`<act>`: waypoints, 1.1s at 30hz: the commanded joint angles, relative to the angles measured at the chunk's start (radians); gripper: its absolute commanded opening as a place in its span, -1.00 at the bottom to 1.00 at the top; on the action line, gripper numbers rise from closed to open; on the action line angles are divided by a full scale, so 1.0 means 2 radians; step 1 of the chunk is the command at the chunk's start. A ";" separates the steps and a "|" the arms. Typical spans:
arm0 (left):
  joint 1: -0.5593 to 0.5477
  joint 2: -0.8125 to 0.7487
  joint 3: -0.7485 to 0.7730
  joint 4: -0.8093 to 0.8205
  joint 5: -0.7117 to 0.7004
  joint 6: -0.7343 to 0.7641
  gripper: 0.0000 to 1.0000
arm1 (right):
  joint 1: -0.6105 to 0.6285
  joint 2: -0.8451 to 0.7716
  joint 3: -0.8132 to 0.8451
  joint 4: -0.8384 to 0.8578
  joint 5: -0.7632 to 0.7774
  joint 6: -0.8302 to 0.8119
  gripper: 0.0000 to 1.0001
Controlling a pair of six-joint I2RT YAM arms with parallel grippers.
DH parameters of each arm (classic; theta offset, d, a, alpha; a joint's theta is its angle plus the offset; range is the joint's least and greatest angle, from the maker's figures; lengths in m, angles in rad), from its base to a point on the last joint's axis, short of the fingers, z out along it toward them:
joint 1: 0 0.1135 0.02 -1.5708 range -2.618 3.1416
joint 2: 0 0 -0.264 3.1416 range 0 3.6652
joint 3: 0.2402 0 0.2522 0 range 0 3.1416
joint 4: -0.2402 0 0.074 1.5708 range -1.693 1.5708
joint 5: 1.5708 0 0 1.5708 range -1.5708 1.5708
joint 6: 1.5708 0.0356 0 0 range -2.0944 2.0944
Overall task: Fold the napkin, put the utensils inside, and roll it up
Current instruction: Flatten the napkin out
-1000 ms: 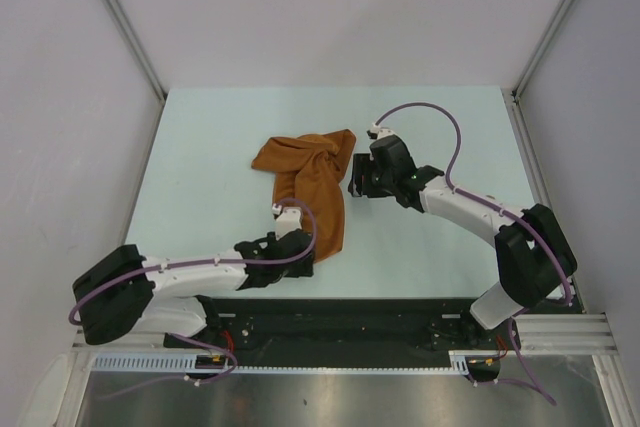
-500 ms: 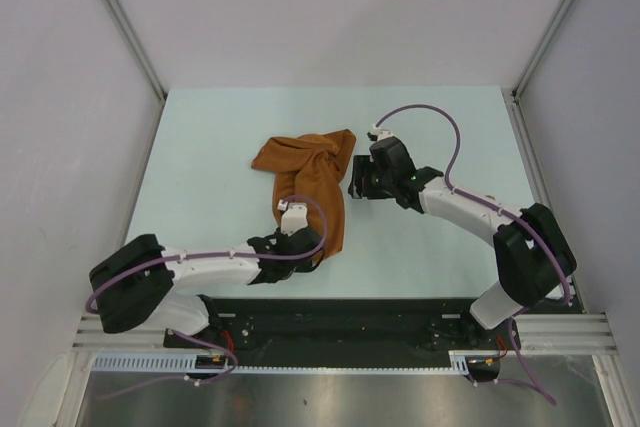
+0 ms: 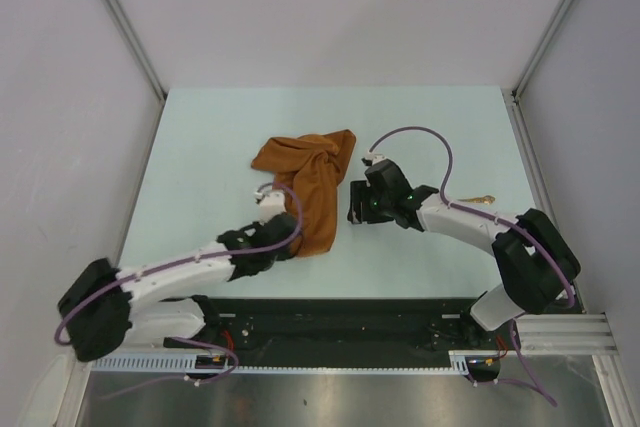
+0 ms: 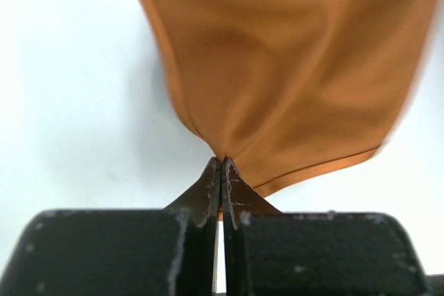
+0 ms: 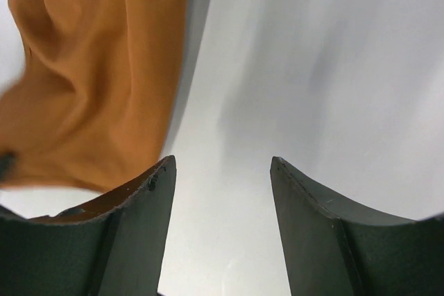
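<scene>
Moved: my left tool (image 4: 220, 164) has swung in to the cloth's near end and snapped together; it now pinches an edge of the rust-orange soft cloth napkin (image 3: 312, 192).
Right tool: the right tool (image 5: 222, 164) is spread and empty, hovering just beside the napkin's right side.
Napkin: bunched and twisted mid-way across the pale green counter (image 3: 200, 147), not yet flat.
Fork: a small thin gold metal fork (image 3: 482, 199) lies well apart on the right, past the right arm (image 3: 470, 219).
Meaning: I judge the spreading-out is only starting; folding, loading and rolling all remain.
</scene>
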 commanded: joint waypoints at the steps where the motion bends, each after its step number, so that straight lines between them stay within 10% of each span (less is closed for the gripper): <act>1: 0.094 -0.138 0.040 -0.005 -0.009 0.082 -0.99 | 0.024 -0.016 -0.014 0.015 -0.012 0.020 0.24; 17: 0.401 -0.213 0.136 -0.016 0.183 0.216 -0.99 | 0.115 0.147 0.123 0.070 -0.047 0.037 0.24; 33: 0.436 -0.206 0.136 -0.008 0.226 0.269 -0.99 | 0.121 0.301 0.277 0.054 0.073 0.030 0.43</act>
